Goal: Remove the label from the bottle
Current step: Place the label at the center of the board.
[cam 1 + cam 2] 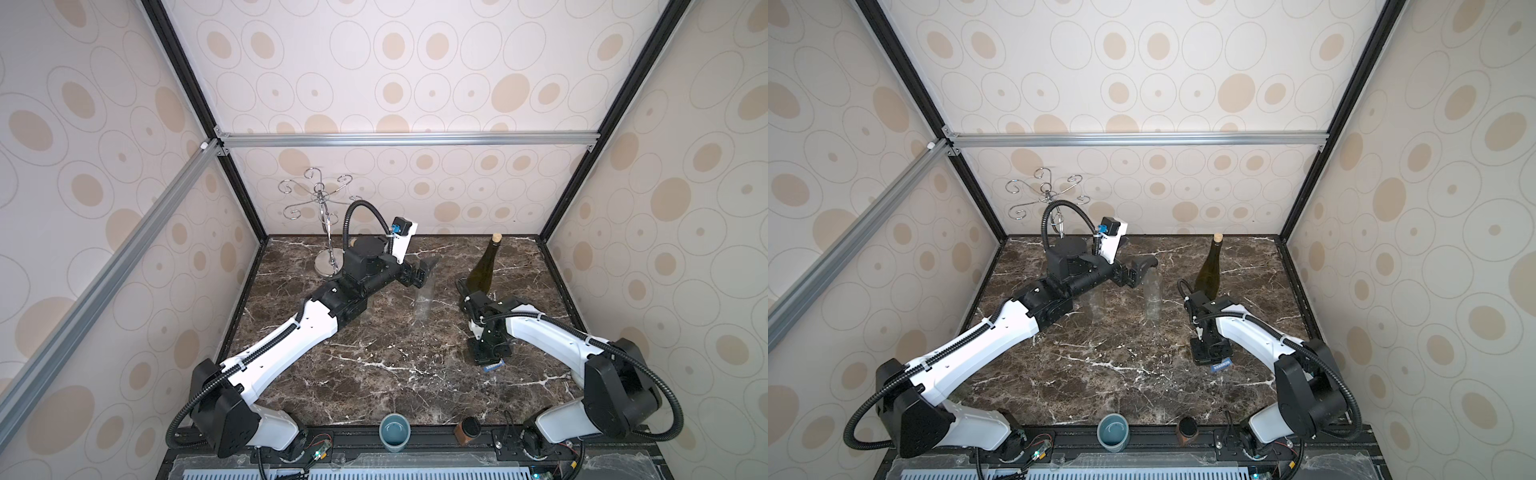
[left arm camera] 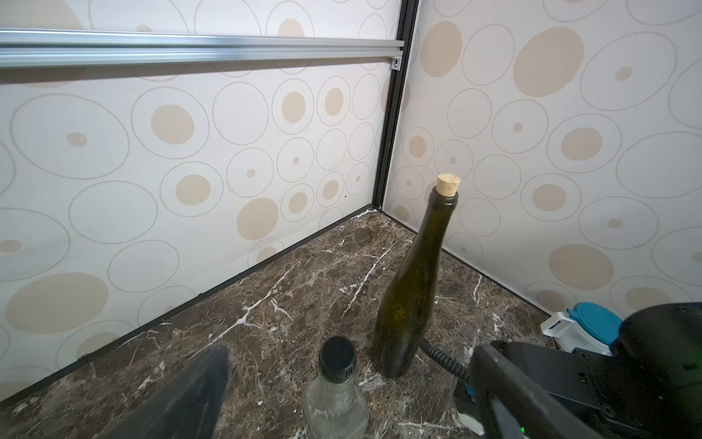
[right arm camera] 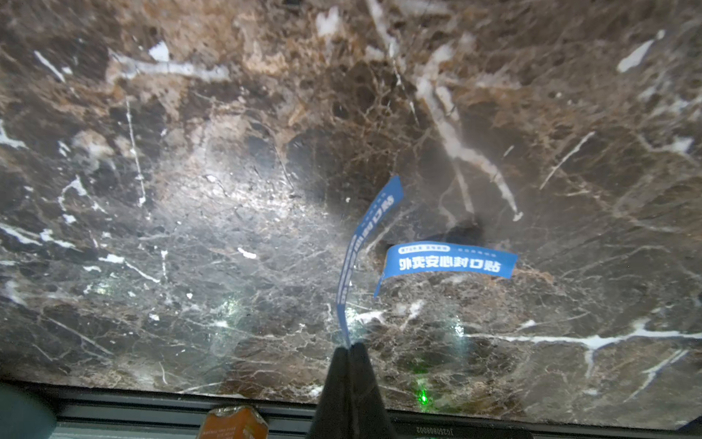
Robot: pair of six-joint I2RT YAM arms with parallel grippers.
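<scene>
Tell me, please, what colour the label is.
The label is blue with white lettering; the right wrist view shows it best.

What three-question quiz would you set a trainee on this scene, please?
1. True or false: the left hand is open and the clear bottle stands upright.
2. What does the right hand pinch? A a spoon; B the blue label; C a sponge.
3. Fill in: the green bottle is stopped with a ____.
Key: 1 true; 2 B; 3 cork.
</scene>
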